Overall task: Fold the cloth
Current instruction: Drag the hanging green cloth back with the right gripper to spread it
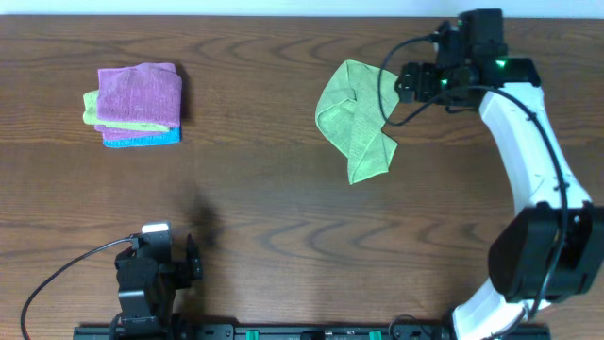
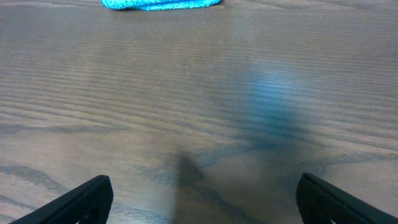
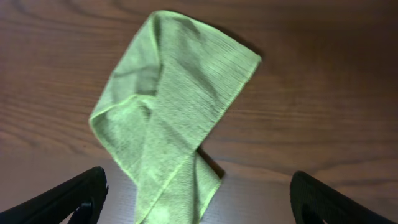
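Note:
A light green cloth [image 1: 354, 121] lies crumpled and loosely bunched on the wooden table, right of centre. In the right wrist view the cloth [image 3: 168, 118] spreads below the open fingers. My right gripper [image 1: 408, 83] hovers just right of the cloth's upper edge, open and empty [image 3: 198, 202]. My left gripper [image 1: 179, 257] rests near the front left edge of the table, open and empty [image 2: 202, 199], over bare wood.
A stack of folded cloths [image 1: 140, 104], purple on top, then green and blue, sits at the far left. Its blue edge [image 2: 161, 4] shows at the top of the left wrist view. A black rail [image 1: 283, 332] runs along the front edge.

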Available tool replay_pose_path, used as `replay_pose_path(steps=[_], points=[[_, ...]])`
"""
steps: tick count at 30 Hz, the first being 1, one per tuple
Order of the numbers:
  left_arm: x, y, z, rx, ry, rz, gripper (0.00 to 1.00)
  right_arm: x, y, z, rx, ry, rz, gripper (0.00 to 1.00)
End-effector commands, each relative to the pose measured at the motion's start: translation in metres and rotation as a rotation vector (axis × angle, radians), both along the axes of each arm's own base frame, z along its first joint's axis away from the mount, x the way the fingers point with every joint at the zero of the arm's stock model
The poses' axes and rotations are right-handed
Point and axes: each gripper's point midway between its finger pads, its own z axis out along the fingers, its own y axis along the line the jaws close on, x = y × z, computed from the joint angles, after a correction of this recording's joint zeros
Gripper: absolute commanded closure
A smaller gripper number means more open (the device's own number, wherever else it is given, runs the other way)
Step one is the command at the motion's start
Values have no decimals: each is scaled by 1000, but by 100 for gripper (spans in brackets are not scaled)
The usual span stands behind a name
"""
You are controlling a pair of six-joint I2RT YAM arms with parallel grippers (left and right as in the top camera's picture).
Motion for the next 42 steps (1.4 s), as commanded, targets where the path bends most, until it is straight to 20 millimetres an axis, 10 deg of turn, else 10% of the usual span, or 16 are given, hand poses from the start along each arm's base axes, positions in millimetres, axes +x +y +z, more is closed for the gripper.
replay_pose_path(steps=[1,16,42], points=[[-3,2,-10,15,29,5,4,1,1,-25,133,54,10,8],[-3,2,-10,15,29,5,5,41,12,-105,265,96,-37,18],[-3,2,-10,15,29,5,5,83,10,-150,344,34,-172,32]])
